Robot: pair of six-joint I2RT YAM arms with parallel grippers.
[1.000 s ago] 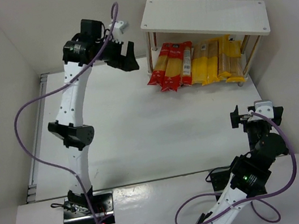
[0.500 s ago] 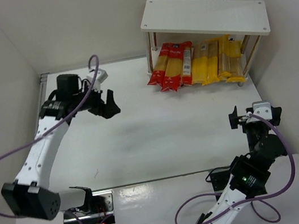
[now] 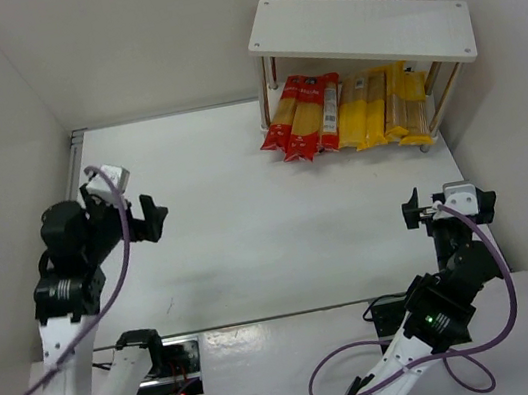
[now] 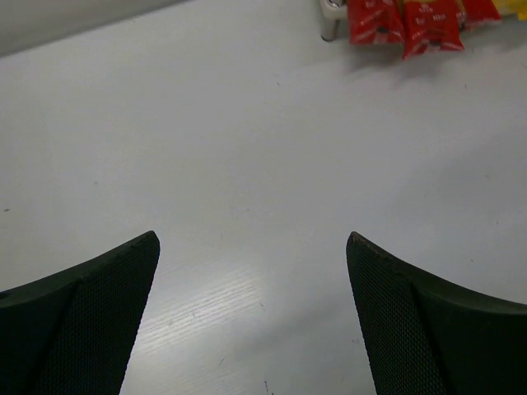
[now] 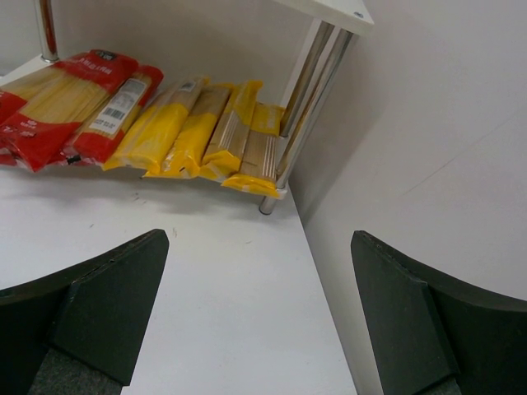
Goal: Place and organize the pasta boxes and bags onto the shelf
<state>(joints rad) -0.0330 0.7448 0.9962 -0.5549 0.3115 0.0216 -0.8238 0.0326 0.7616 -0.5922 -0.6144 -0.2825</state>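
Observation:
The shelf (image 3: pixel 358 30) stands at the far right, its white top board on thin posts. Under it, lying side by side, are red-ended pasta packs (image 3: pixel 301 115) on the left and yellow packs (image 3: pixel 381 109) on the right. My left gripper (image 3: pixel 136 217) is open and empty over the table's left side, far from the shelf; its wrist view (image 4: pixel 252 237) shows bare table and the red pack ends (image 4: pixel 403 16). My right gripper (image 3: pixel 447 199) is open and empty near the right wall; its wrist view (image 5: pixel 259 234) faces the red packs (image 5: pixel 66 99) and yellow packs (image 5: pixel 198 132).
White walls enclose the table on the left, back and right; the right wall (image 5: pixel 428 164) is close beside my right gripper. A shelf post (image 5: pixel 309 90) stands near that wall. A metal strip (image 3: pixel 68 240) runs along the table's left edge.
My left arm has swung away from the shelf, back to the near left of the table, with its gripper open. The right arm and the pasta packs have not moved.

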